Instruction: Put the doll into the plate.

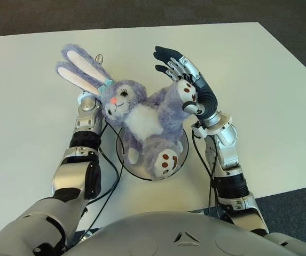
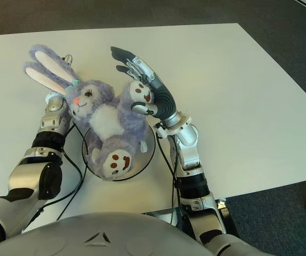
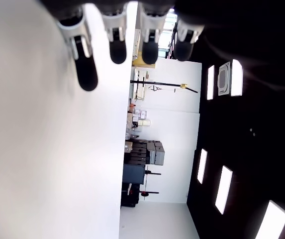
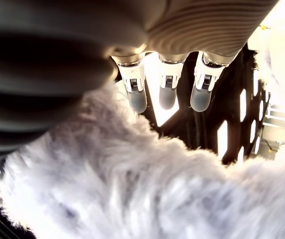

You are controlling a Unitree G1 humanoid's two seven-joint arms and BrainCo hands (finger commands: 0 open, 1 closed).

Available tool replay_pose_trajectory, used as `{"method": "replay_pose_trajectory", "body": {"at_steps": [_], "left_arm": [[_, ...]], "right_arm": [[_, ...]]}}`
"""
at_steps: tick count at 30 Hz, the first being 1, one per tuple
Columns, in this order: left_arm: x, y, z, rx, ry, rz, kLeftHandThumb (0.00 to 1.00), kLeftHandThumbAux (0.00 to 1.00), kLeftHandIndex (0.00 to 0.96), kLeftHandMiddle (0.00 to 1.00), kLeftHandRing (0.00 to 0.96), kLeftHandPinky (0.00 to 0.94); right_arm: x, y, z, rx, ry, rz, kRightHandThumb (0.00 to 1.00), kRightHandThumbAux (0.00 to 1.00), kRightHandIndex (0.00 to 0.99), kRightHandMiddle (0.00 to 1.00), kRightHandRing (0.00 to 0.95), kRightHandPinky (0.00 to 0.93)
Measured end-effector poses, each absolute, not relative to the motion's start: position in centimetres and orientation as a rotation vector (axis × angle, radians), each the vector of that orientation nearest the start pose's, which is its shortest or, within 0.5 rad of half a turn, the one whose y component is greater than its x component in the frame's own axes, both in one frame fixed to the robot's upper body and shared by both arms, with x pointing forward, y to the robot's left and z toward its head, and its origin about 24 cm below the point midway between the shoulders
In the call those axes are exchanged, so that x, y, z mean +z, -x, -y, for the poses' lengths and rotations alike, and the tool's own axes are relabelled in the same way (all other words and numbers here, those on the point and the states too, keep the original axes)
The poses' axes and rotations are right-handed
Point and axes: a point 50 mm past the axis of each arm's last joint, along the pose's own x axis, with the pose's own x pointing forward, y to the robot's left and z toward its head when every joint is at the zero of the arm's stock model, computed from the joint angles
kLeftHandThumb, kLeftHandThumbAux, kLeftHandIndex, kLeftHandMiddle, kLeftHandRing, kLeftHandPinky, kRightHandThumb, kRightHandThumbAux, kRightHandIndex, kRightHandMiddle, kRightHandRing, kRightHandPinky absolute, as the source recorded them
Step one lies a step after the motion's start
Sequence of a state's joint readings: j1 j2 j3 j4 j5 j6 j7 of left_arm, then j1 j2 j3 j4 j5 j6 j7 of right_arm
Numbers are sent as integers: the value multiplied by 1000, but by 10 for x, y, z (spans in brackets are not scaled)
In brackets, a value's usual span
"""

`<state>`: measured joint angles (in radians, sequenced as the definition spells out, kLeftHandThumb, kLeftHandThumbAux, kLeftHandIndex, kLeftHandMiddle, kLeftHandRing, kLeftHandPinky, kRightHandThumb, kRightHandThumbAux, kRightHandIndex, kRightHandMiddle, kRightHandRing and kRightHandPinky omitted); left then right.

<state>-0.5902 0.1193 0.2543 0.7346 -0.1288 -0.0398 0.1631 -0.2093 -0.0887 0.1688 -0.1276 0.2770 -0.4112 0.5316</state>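
Plush bunny doll (image 1: 142,120) is over the plate (image 1: 180,160), lower body and one foot down inside the clear round dish, head and ears leaning out past the plate's far-left rim toward the far edge of the white table (image 1: 259,80). Judgement: placement mostly done; doll is in the plate but tilted and propped, not settled. What's left looks like letting it drop flat and clearing both hands.

Right hand (image 1: 187,80) sits at the doll's right side, palm against its raised paw, fingers (image 4: 167,97) extended and spread, not wrapped around anything. Fur fills the right wrist view, so contact is close, but it reads as a support, not a grasp.

Left hand (image 1: 88,101) is behind the doll's head and ears on the left, mostly hidden in the eye views. Left wrist view shows its fingertips (image 3: 86,74) straight, nothing between them.

Plate sits near the table's near edge, centred before the robot.
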Motion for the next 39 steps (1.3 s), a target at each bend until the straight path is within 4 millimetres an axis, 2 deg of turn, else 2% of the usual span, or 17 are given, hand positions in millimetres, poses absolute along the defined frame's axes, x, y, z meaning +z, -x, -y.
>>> {"method": "replay_pose_trajectory", "body": {"at_steps": [13, 19, 32, 39], "left_arm": [[55, -353, -199, 300, 123, -112, 0, 392, 0, 76, 63, 0], [55, -353, -198, 301, 124, -116, 0, 397, 0, 80, 50, 0], [54, -353, -197, 298, 128, -121, 0, 400, 0, 79, 43, 0], [54, -353, -197, 297, 128, -125, 0, 396, 0, 76, 37, 0]], "right_arm": [[156, -250, 95, 708, -43, 779, 174, 470, 51, 23, 0, 0], [156, -252, 94, 689, -60, 780, 134, 494, 12, 6, 0, 0], [158, -261, 92, 663, -112, 732, 65, 555, 12, 0, 0, 0], [160, -261, 93, 640, -125, 739, 21, 537, 4, 0, 0, 0]]}}
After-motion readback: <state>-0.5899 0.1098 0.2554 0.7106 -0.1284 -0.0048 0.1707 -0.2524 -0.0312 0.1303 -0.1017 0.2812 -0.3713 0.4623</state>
